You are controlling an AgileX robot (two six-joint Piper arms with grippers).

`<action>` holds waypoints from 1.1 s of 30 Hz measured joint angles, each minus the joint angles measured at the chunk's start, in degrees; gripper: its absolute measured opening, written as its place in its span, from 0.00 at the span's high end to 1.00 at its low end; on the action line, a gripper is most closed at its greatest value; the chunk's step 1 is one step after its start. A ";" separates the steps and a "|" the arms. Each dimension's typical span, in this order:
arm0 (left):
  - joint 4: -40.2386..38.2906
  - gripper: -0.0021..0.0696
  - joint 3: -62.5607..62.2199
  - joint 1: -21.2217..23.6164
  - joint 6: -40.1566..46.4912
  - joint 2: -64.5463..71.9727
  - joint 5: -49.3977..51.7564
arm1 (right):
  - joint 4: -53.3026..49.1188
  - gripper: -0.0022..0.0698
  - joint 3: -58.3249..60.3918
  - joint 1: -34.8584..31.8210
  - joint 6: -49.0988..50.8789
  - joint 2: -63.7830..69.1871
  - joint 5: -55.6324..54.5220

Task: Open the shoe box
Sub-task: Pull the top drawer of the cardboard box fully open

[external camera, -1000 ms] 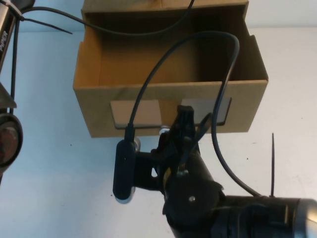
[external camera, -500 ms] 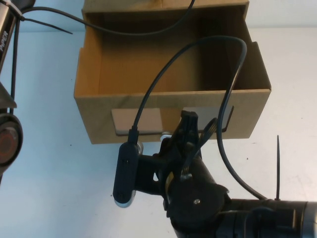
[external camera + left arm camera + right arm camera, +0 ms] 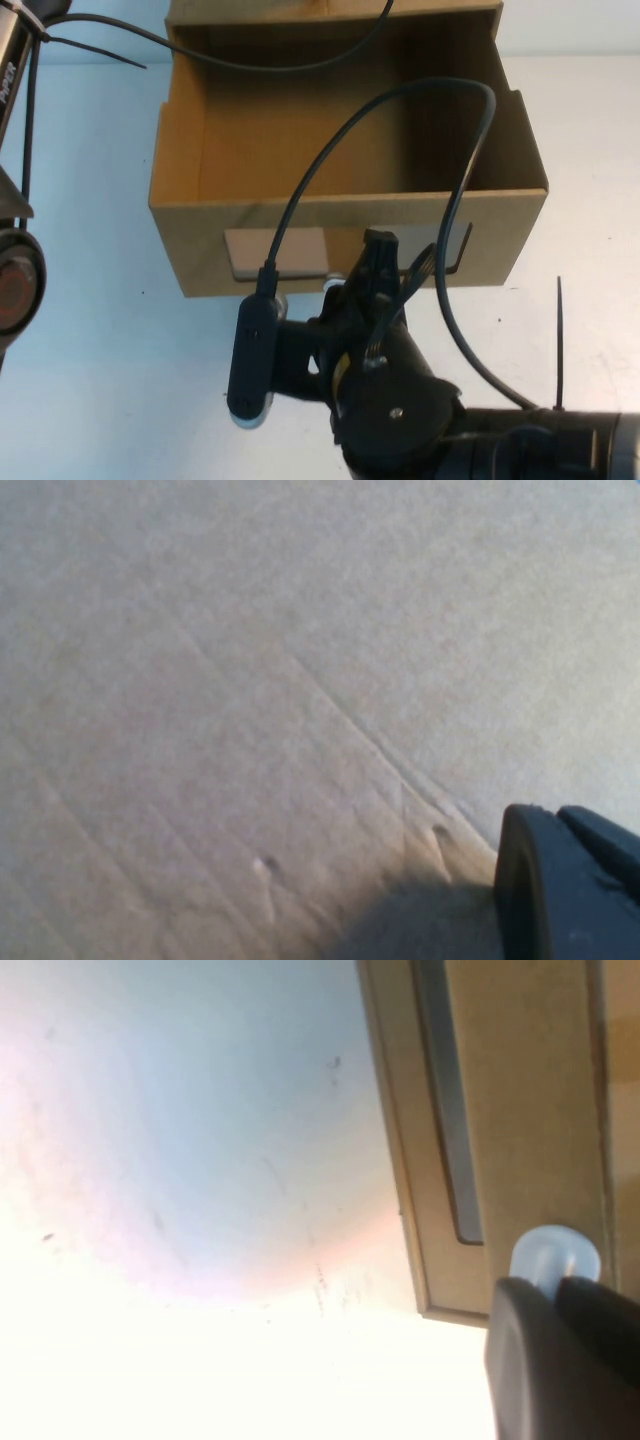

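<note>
The brown cardboard shoe box [image 3: 340, 215] stands open in the high view, its inside bare and its lid [image 3: 330, 10] raised at the far edge. My right gripper [image 3: 380, 245] is closed on the box's near wall between two grey strips [image 3: 277, 252]. The right wrist view shows that wall [image 3: 520, 1110] close up, with the right gripper [image 3: 558, 1280] closed on it. In the left wrist view, cardboard [image 3: 250, 700] fills the picture, and the left gripper [image 3: 562, 830] lies against it, its two fingers together with no gap.
A black camera cable [image 3: 440, 110] loops over the box from my right wrist. Part of the left arm [image 3: 15, 270] stands at the table's left edge. A black cable tie [image 3: 557, 340] sticks up on the right. The tabletop [image 3: 90, 380] is pale blue.
The box's near wall has come slightly toward the robot, and my right gripper has drawn back with it. The right gripper's fingers stayed shut.
</note>
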 joint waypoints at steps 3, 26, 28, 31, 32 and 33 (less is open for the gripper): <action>0.00 0.98 0.00 0.00 0.00 0.00 0.00 | 0.91 0.96 0.09 1.45 -1.32 0.00 0.21; 0.12 0.98 -0.87 0.00 0.00 0.00 0.16 | 5.93 0.48 0.09 5.84 -0.25 -1.77 7.94; 0.12 0.98 -0.96 0.00 0.00 0.00 0.25 | 7.30 0.55 0.09 7.92 -0.36 -3.32 8.23; 0.35 0.98 -1.66 0.00 0.00 -0.10 0.80 | 9.63 0.62 0.09 10.90 -0.36 -6.17 9.44; 0.47 0.98 -1.94 0.00 0.00 -0.10 1.29 | 10.41 0.64 0.09 11.64 -0.36 -7.05 10.04; 0.58 0.98 -2.44 0.00 -0.11 -0.10 1.78 | 11.40 0.65 0.09 12.62 -0.36 -8.18 10.99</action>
